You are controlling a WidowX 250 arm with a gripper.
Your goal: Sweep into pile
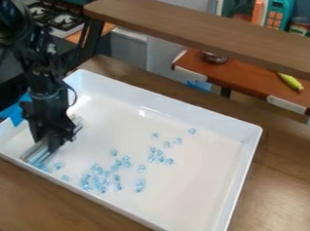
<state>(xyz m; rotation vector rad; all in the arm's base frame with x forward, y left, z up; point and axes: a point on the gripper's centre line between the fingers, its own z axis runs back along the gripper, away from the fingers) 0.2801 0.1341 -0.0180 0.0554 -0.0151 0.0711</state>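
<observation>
At the left end of the white tray (213, 118), my gripper (50, 142) hangs down, shut on a silvery grey sweeping tool (36, 153). The tool runs slantwise along the tray's left part, its middle hidden behind the gripper. Small clear-blue pieces (99, 177) are gathered loosely near the tray's front side, right of the tool. A looser group of pieces (158, 156) lies farther back and right, with single ones (192, 131) scattered behind it. A few more pieces (41, 166) are by the tool's near end.
The tray's raised walls surround the pieces on a brown wooden table (280, 173). A wooden shelf board (208, 30) crosses behind it. Beyond are a lower reddish-brown surface (244, 82) with a yellow-green toy (290, 81), and a toy stove (55, 17) at the upper left.
</observation>
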